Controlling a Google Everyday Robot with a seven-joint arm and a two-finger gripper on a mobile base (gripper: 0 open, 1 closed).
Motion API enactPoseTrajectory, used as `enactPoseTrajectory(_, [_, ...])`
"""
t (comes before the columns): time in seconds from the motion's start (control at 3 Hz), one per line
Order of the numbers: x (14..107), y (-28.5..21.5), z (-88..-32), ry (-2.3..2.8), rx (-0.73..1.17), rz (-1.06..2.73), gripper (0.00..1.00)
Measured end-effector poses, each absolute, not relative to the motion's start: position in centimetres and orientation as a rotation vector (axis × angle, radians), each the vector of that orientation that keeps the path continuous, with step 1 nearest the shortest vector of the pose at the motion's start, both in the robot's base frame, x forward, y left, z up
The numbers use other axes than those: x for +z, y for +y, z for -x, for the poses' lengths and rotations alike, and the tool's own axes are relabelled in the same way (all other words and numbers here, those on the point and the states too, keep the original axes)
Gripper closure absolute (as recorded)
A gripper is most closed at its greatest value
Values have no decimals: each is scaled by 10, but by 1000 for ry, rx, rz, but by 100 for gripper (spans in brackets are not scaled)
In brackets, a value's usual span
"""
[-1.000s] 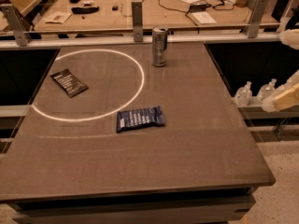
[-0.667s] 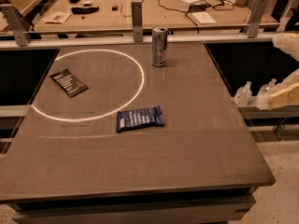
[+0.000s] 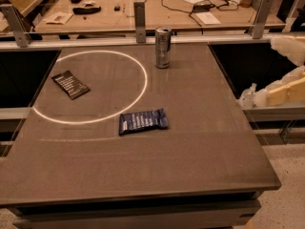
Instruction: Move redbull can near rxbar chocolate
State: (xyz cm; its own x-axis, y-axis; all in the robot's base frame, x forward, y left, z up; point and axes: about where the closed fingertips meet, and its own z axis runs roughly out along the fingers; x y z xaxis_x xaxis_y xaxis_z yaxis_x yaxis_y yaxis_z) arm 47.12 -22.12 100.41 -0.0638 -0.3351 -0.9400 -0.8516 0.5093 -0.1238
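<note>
The redbull can [image 3: 163, 47] stands upright at the far middle of the dark table [image 3: 200, 142], just right of a white painted circle [image 3: 143, 80]. The rxbar chocolate [image 3: 70, 84], a flat black wrapper with white text, lies inside the circle at the left. My gripper [image 3: 280, 70] is at the right edge of the view, beyond the table's right side and well right of the can. Its two pale fingers [image 3: 282, 92] stand apart, open and empty.
A blue wrapper with white text [image 3: 143, 121] lies near the table's middle, on the circle's lower rim. A metal rail with upright posts [image 3: 139, 15] runs along the far edge. Behind it is a workbench [image 3: 143, 8] with cables and tools.
The gripper has come further into view at the right edge; its upper finger now shows more. The can and both wrappers have not moved.
</note>
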Motion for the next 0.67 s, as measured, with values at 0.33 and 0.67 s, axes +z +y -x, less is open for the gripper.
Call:
enactPoseTrajectory(0.33, [999, -215, -490, 1629, 648, 983, 0])
enactPoseTrajectory(0.67, [987, -218, -525, 1590, 697, 943, 0])
